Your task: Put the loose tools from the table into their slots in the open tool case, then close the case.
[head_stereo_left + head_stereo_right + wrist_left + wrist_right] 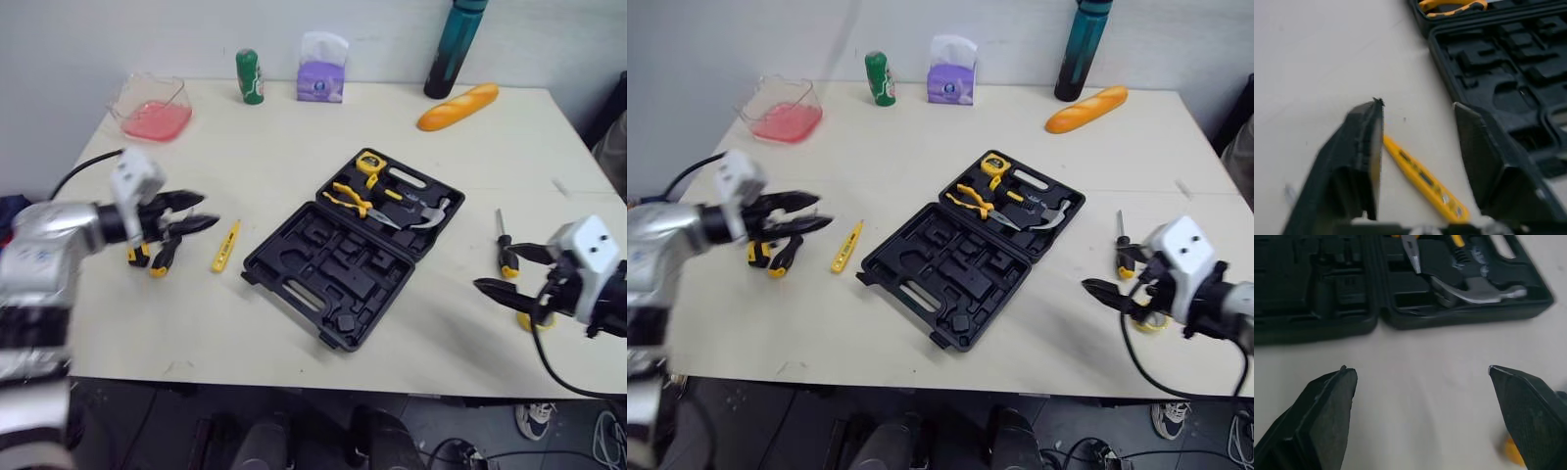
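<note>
Left pincer [208, 211] spread open, gripping nothing; I see the yellow tester pen [225, 246] lying just past its tips. Right pincer [496, 265] gapes wide, empty too.

Left forearm [51, 245]: rounded silver-grey metallic shell.
Left wrist box [135, 177]: white, squarish, bevelled corners.
Left cable [83, 166]: thin, black, arcs off behind box.
Left gripper [209, 211]: two black fingers, long, tapering to points.
Left fingers [1356, 161] close up: matte black wedges, flat inner faces.
Right wrist box [588, 253]: white, boxy, few small dark dots on face.
Right cable [541, 354]: black, curves beneath wrist.
Right gripper [495, 265]: same black pointed pair.
Right fingers [1322, 416] close up: broad, matte black, angular tips.
</note>
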You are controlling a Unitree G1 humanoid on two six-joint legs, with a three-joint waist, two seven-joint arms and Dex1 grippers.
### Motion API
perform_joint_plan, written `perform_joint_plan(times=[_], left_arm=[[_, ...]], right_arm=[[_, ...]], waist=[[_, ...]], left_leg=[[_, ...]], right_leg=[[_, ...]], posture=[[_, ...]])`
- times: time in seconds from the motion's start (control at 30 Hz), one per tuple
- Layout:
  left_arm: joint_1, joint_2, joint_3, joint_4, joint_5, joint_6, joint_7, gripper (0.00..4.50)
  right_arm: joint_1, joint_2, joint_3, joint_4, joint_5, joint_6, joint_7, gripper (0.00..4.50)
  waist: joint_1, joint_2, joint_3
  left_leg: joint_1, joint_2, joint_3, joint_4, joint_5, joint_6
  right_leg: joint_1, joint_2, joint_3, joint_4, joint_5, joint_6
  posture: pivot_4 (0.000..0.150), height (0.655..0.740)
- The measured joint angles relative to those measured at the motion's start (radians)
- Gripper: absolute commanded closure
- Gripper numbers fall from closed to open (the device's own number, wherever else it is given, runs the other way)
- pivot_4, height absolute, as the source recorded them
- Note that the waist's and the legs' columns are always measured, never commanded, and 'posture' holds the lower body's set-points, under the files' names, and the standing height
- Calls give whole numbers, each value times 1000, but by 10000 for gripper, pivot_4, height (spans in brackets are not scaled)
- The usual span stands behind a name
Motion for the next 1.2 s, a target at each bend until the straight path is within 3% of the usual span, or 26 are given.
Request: perform_joint_plan(times=[0.07, 0.2, 0.23, 0.43, 0.7, 1.0, 1.2], left_arm=[[-99, -80, -48, 179, 66, -67, 29, 43790], [-244, -200, -104, 462, 169, -199, 88, 45000], [-265, -217, -110, 506, 184, -219, 102, 45000], [-386, -342, -113, 747, 261, -325, 194, 45000], [-423, -401, -108, 830, 320, -357, 238, 45000], [-384, -353, -111, 780, 329, -351, -32, 45000], [-248, -328, -120, 547, 326, -315, -176, 45000]], right_arm=[[-27, 33, 50, -1, -15, 28, -54, 22438], [-99, 72, 161, 0, -52, 49, -128, 43463], [-115, 82, 180, 4, -66, 51, -141, 44386], [-210, 127, 303, 71, -144, 60, -194, 44386], [-279, 189, 360, 123, -181, 62, -215, 44386], [-278, 216, 381, 141, -218, 62, -219, 44386], [-267, 165, 372, 143, -236, 56, -164, 44386]], waist=[[0, -2, 0], [-5, -4, 1], [-6, -4, 1], [-12, -5, 1], [-20, -5, 1], [-23, -5, 1], [-21, -5, 1]], left_leg=[[-1, 0, 1, 0, 0, 1], [-5, 3, 2, 5, -1, 2], [-5, 3, 2, 6, -2, 2], [-9, 5, 1, 12, -3, 3], [-18, 4, 3, 13, -3, 3], [-18, 5, 4, 13, -3, 4], [-18, 5, 5, 13, -3, 4]], right_leg=[[-1, 1, -1, 0, 0, 0], [-3, 3, -2, -1, 1, 1], [-3, 3, -2, 0, 1, 1], [-4, 4, -2, 0, 2, 1], [-15, 4, -2, 2, 3, 1], [-15, 5, -1, 2, 3, 1], [-15, 4, -1, 3, 3, 1]], posture=[[1500, 7348], [1500, 7348], [1500, 7348], [1500, 7348], [1500, 7348], [1500, 7348], [1500, 7348]])
